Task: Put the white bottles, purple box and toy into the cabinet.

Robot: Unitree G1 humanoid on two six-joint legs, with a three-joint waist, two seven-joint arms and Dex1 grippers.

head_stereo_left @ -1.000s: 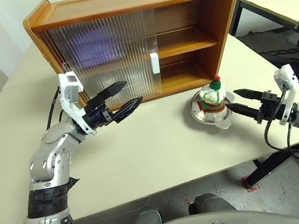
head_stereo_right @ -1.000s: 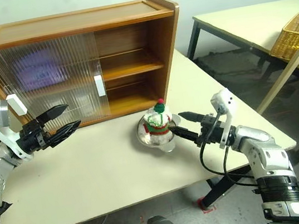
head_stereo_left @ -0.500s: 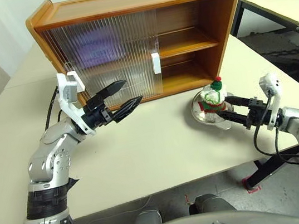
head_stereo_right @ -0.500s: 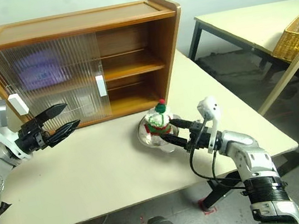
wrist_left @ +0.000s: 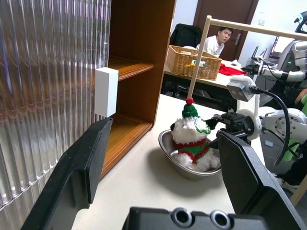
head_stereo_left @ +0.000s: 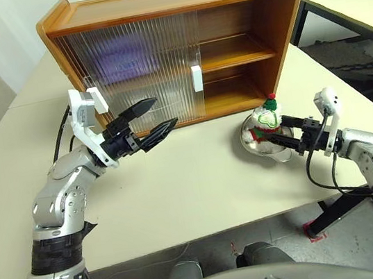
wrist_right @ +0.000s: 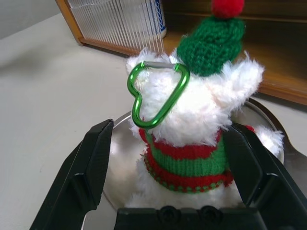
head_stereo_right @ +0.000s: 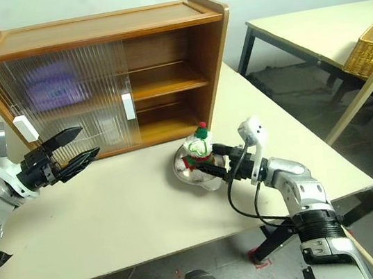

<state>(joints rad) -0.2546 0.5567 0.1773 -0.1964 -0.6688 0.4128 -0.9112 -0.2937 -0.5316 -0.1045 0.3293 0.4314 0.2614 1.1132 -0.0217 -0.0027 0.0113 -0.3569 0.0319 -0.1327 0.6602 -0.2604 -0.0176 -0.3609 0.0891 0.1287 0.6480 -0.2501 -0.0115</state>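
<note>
Two wide-open right gripper (wrist_right: 168,143) fingers flank the fluffy toy (wrist_right: 192,124), none touching.

No readable text, brand, number or sign appears on anything here. A blue-and-white label (wrist_right: 154,18) shows behind the cabinet's ribbed sliding door (head_stereo_left: 138,73), but the ribbing blurs it and no letters can be made out.

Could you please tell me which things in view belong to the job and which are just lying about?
Job:
- toy, standing in the bowl, between the open fingers of the right pincer
- cabinet, right half open
- purple box, blurred behind the sliding door

Lying about:
- steel bowl
- wicker basket on the far table
</note>
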